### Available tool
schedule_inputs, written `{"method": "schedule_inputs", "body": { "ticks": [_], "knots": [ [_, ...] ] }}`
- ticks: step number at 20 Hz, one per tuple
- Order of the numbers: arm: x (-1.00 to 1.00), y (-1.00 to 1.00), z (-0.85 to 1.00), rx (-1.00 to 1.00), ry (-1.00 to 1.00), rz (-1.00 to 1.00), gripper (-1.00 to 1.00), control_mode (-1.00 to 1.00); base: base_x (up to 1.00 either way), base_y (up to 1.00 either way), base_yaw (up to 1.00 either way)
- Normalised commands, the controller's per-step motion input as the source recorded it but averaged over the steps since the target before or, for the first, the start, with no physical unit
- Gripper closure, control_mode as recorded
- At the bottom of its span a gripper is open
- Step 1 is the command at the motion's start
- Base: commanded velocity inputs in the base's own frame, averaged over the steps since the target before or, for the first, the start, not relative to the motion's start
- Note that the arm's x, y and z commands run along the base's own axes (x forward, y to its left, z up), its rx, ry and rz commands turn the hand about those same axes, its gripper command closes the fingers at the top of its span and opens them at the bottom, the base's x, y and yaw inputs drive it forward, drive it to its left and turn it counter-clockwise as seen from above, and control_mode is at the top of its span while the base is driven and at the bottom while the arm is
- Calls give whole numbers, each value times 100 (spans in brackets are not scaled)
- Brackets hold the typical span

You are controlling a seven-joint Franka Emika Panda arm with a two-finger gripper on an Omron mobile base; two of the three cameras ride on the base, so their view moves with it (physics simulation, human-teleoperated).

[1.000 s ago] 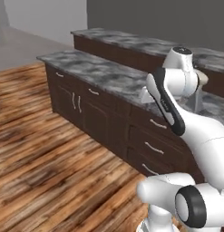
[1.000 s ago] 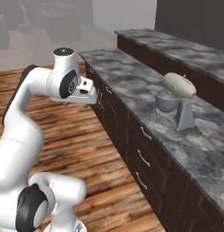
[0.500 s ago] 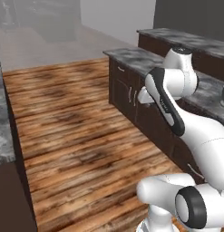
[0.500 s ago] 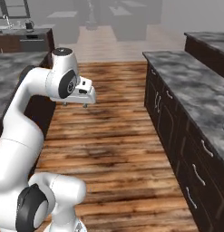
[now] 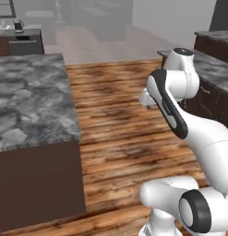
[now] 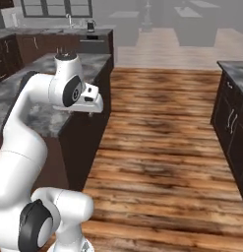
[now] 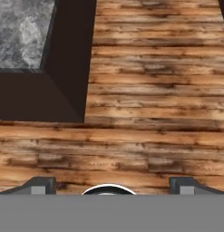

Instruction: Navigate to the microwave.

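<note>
1. Two dark-cabinet units with grey marbled tops flank the robot: an island desk (image 5: 32, 101) on its left and a second desk (image 6: 233, 74) on its right. A third one runs along the far wall (image 6: 59, 32), carrying small dark items too blurred to name.
2. The microwave cannot be made out anywhere; nothing boxy and silver stands on the visible tops.
3. A wide lane of wooden floor (image 6: 162, 123) lies open between the island's edge and the right-hand cabinets, running toward the hazy far room.
4. The gripper (image 7: 111, 183) hangs above bare floor planks, near the island's corner. Its two finger tips (image 7: 38, 185) stand well apart, released, holding and touching nothing.
</note>
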Motion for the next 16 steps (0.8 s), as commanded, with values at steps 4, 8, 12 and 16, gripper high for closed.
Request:
{"method": "schedule_inputs", "body": {
  "ticks": [4, 8, 12, 16],
  "knots": [
    [0, 0, 0, 0, 0, 0, -100, 100, 0, 96, 33],
    [0, 0, 0, 0, 0, 0, -100, 100, 0, 98, 37],
    [0, 0, 0, 0, 0, 0, -100, 100, 6, 44, 16],
    [0, 0, 0, 0, 0, 0, -100, 100, 0, 26, 0]
  ]
}}
